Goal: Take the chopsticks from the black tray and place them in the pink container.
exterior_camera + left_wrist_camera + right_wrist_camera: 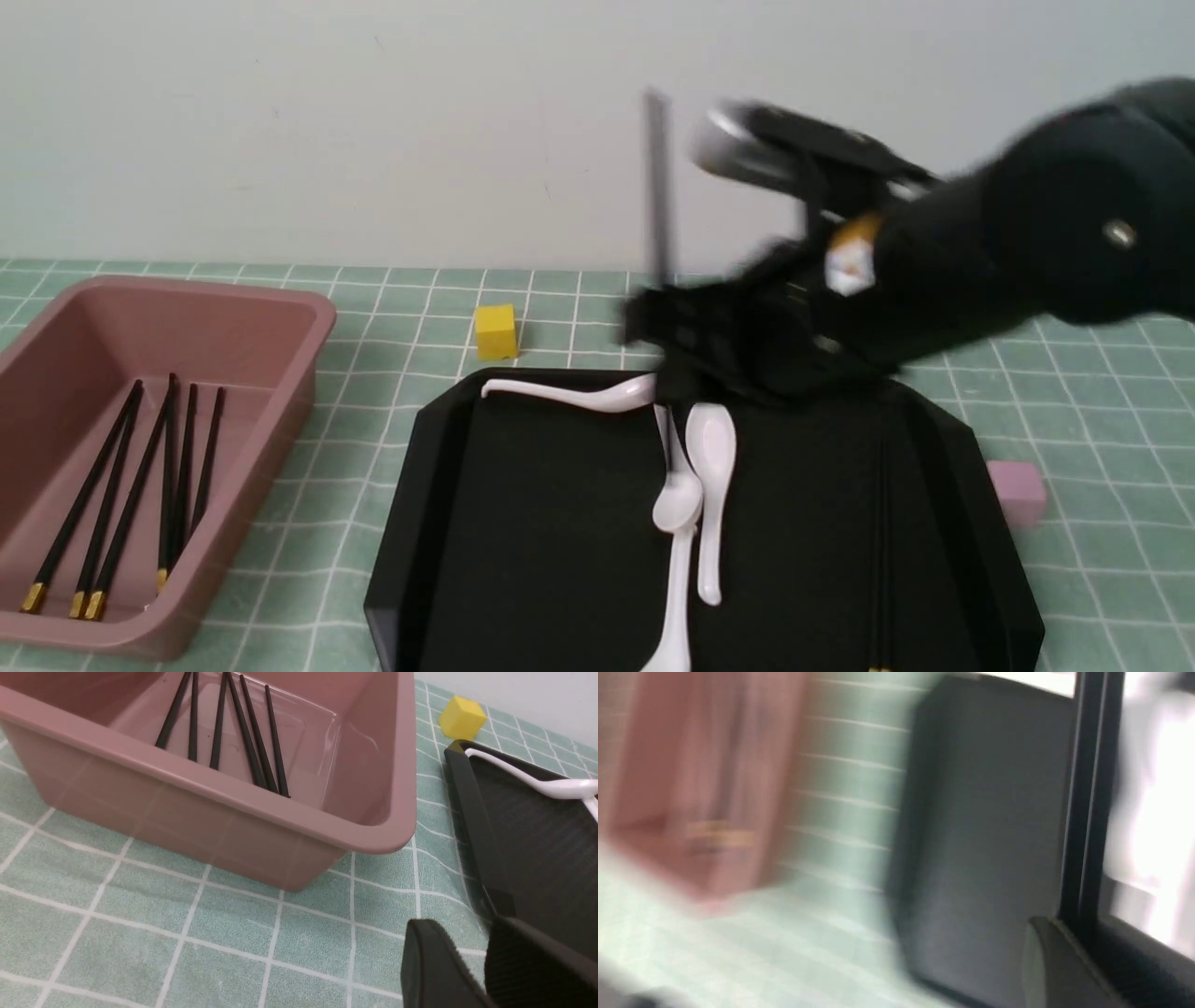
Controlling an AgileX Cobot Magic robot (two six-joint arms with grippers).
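Note:
My right gripper, blurred, hangs over the far edge of the black tray and is shut on two chopsticks that stand upright above it. In the right wrist view those chopsticks run out from between the fingers of my right gripper, over the black tray. The pink container at the left holds several chopsticks. More chopsticks lie faintly visible along the tray's right side. My left gripper is partly open and empty, low between the pink container and the tray.
Four white spoons lie on the tray, one along its far edge and three in the middle. A yellow cube sits behind the tray. A small pale pink cube sits at its right.

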